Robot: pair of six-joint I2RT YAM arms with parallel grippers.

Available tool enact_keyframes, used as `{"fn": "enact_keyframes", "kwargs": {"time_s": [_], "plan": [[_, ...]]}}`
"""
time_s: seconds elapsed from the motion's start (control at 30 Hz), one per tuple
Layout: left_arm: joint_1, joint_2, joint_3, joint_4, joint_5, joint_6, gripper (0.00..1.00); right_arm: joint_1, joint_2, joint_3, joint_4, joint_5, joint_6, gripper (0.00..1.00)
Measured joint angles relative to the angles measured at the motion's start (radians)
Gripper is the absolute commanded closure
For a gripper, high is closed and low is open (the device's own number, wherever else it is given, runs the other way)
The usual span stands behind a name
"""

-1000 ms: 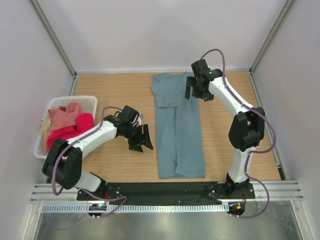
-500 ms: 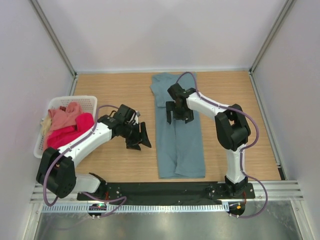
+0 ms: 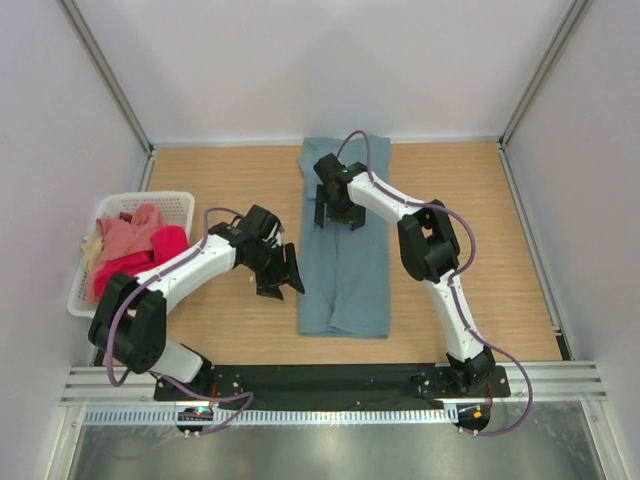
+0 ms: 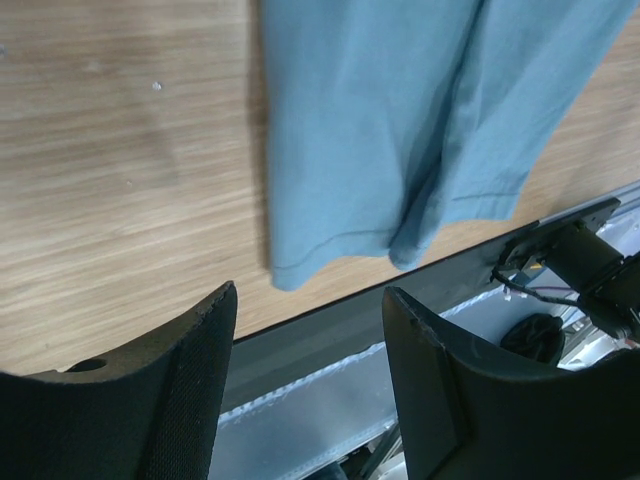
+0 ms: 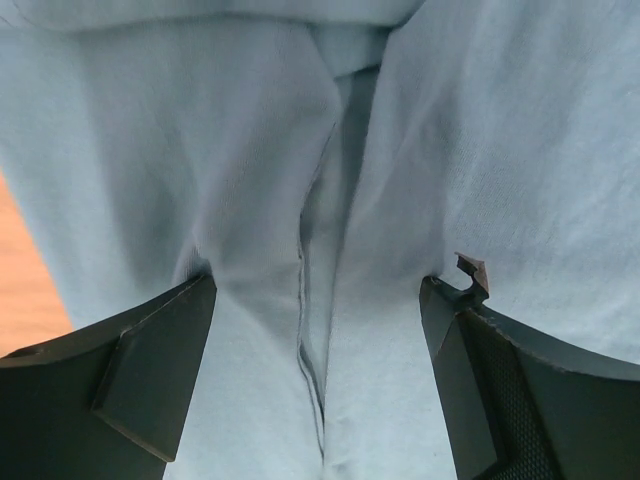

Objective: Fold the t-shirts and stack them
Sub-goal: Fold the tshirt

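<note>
The grey-teal t-shirt [image 3: 345,265] lies folded into a long strip down the middle of the table. My right gripper [image 3: 338,212] is open and presses down on its upper part; in the right wrist view the fingers [image 5: 150,370] straddle a crease in the cloth [image 5: 320,250]. My left gripper [image 3: 283,277] is open and empty just left of the shirt, above the wood. The shirt's lower hem [image 4: 400,130] shows in the left wrist view. Salmon pink [image 3: 128,238], crimson-pink [image 3: 140,262] and cream [image 3: 92,250] shirts lie piled in the basket.
A white slotted basket [image 3: 178,204] stands at the table's left edge. Grey walls close the table on three sides. A black rail and metal strip [image 3: 330,385] run along the near edge, also in the left wrist view [image 4: 330,360].
My right gripper swept from the far right of the shirt's top to its upper middle. The shirt shifted left and away, and is still about as wide. The left gripper barely moved.
</note>
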State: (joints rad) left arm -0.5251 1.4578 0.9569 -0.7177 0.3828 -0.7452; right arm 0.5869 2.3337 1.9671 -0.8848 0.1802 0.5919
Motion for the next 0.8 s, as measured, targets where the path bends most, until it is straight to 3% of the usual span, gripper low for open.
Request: {"fn": "enact_keyframes", "kwargs": {"time_s": [0.17,0.37,0.53,0.8], "plan": [[0.000,0.066,0.065,-0.020,-0.024,0.027,0.38,-0.006,0.082,0.167,-0.015,-0.045,0.098,0.08],[0.005,0.084,0.088,-0.047,-0.067,0.064,0.38,-0.006,0.016,0.115,-0.061,-0.060,0.093,0.07],[0.020,0.062,0.075,-0.080,-0.082,0.101,0.40,-0.006,-0.277,-0.205,-0.089,-0.069,0.002,0.14],[0.030,0.056,-0.018,-0.083,-0.037,0.120,0.45,-0.006,-0.773,-0.785,-0.084,-0.184,0.008,0.39]]}}
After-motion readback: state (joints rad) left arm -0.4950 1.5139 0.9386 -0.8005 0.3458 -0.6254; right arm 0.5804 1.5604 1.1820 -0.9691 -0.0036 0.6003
